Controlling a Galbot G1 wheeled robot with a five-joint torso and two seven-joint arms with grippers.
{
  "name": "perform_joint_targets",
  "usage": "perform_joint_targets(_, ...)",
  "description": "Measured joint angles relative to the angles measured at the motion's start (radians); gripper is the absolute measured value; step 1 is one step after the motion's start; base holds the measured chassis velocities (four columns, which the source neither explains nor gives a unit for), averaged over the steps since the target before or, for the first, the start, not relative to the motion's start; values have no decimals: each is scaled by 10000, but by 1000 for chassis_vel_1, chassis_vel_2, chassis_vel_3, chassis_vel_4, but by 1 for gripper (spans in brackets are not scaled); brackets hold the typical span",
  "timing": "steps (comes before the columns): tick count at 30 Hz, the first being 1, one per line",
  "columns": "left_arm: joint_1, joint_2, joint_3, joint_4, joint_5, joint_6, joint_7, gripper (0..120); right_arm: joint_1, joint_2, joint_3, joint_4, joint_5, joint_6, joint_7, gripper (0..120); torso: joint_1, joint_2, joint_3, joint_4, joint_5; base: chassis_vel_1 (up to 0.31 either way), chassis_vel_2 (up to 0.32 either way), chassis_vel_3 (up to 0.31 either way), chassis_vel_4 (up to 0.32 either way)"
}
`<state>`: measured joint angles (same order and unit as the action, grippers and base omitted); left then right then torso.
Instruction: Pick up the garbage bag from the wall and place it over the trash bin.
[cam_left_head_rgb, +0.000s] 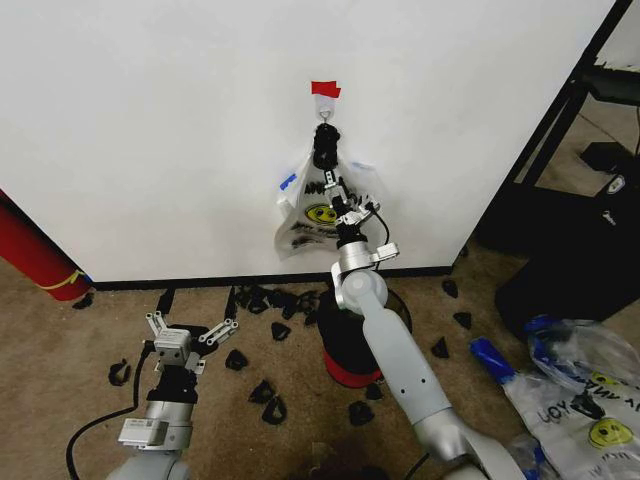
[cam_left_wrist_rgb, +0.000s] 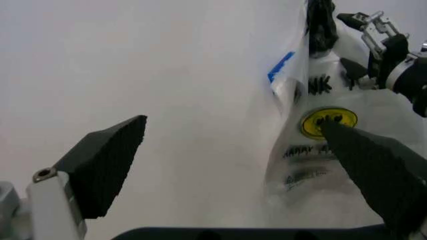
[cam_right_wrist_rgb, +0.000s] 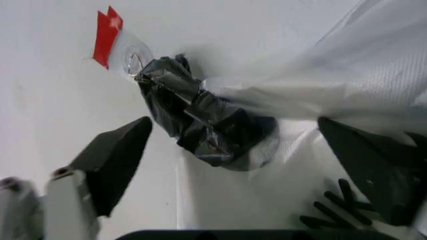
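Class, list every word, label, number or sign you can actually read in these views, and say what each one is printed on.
"NK", the end of a larger black word: on the garbage bag hanging on the wall, above its yellow smiley face.
Smaller lines under the smiley: blurred, not readable.
Print on the pile of bags on the floor: not readable.
Red tape: no writing.
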<state>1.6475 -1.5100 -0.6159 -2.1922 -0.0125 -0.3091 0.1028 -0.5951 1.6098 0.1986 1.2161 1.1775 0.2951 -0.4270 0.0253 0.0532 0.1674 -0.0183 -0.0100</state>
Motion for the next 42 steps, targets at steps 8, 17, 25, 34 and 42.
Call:
perform_joint_targets(8,-49,74,4,181,16,-104,9,100,167,-10,-261,-310,-571,-61,-428,83,-1,0,-1,2,0,0,0,0,0)
perform_joint_targets(17,-72,184,-55,283,16,-126,13,100,584,-16,-256,-582,-696,-52,-583,87,-1,0,-1,2,0,0,0,0,0)
perform_joint_targets(25,-91,180,-55,363,46,-146,14,100,757,-17,-276,-660,-699,-54,-798,66,-1,0,-1,2,0,0,0,0,0)
perform_joint_targets(34,-88,128,-29,501,73,-242,13,100,743,-16,-199,-535,-790,-44,-814,32,-1,1,-1,2,0,0,0,0,0)
perform_joint_targets(42,-77,80,11,536,90,-284,11,100,652,-16,-148,-500,-904,-47,-791,8,-1,1,-1,2,0,0,0,0,0)
